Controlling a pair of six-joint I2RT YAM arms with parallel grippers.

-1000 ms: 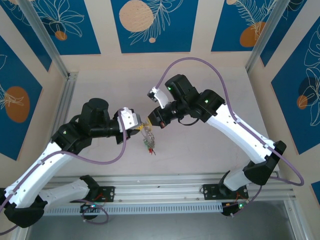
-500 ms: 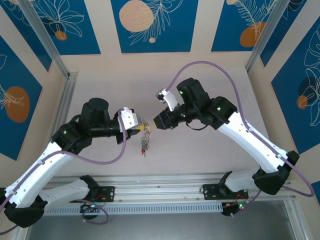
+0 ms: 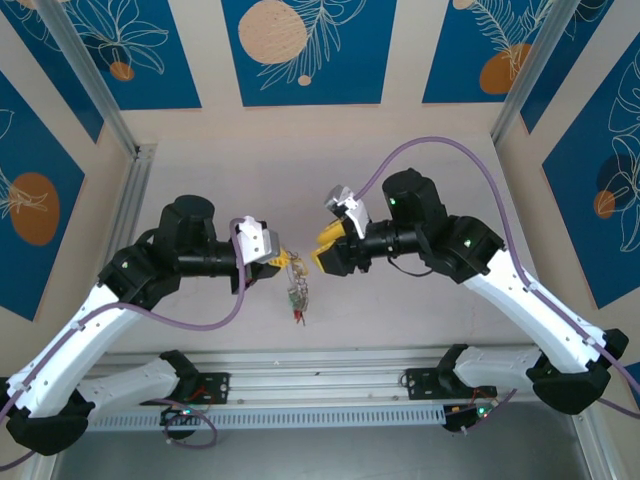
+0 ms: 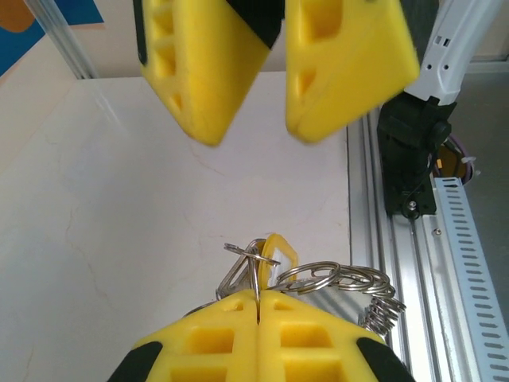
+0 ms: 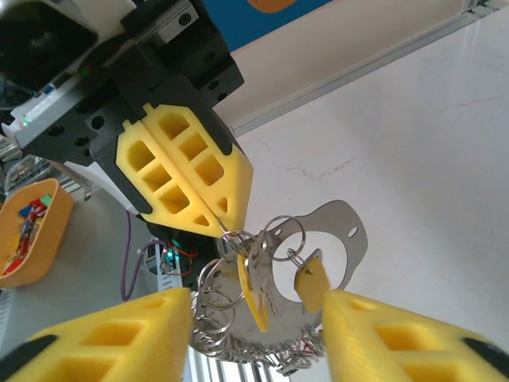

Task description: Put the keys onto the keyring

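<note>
Yellow-padded left gripper (image 3: 280, 258) pinched shut on the keyring (image 3: 296, 288) wire, bunch dangling above the table (image 3: 385, 312) | right gripper (image 3: 320, 250) jaws apart just beside it (can't pick out the small keys) | risk: a nudge slips the thin wire, bunch drops.

Our white-and-black arms (image 3: 110, 305)
We see purple cables (image 3: 440, 143), and yellow latticed fingers (image 4: 350, 56) on left tool (image 3: 283, 258) and right tool (image 3: 318, 258).

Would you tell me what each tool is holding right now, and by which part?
Left tool pinches the keyring by its top wire; right tool is open, holding nothing.
</note>
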